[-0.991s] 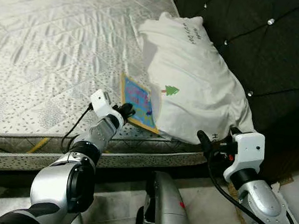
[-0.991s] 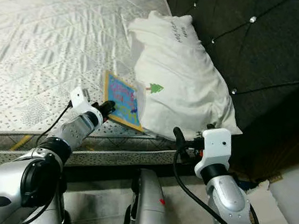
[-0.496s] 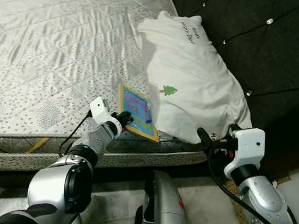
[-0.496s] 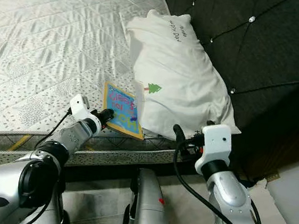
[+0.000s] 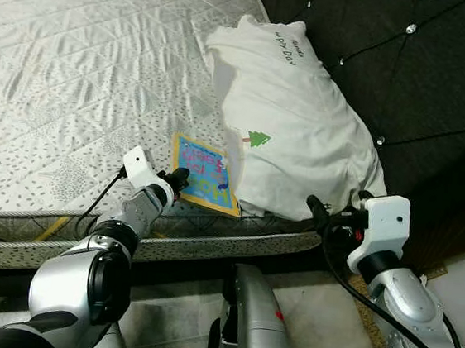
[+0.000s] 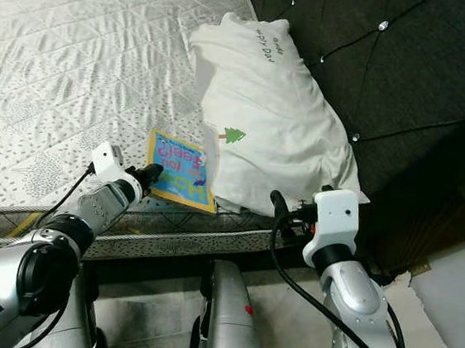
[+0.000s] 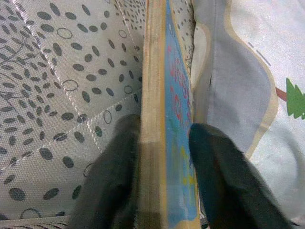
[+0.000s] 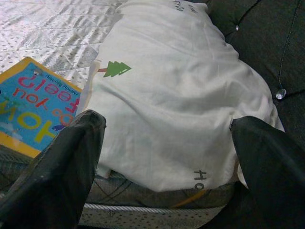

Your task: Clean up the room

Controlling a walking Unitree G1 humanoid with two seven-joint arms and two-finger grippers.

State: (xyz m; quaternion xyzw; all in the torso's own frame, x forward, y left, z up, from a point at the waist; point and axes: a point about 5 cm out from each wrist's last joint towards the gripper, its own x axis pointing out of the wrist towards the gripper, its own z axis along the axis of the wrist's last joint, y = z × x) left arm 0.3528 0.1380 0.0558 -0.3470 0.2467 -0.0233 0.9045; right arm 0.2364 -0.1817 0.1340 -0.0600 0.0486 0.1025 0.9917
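Book (image 5: 202, 172): blue cover, yellow border, lay tilted up on the bed (image 5: 76, 83) near its front edge, centre of the frame, its far side just beside the white pillow (image 5: 291, 130). Left claw (image 5: 177, 176) was clamped on the book's near edge; in the left wrist view one black finger (image 7: 114, 181) sat under the edge and the other on the cover. Right claw (image 5: 321, 215) hung open at lower right, just off the bed's front edge below the pillow's corner, gripping nothing. Dark tufted headboard (image 5: 410, 68) filled the upper right.
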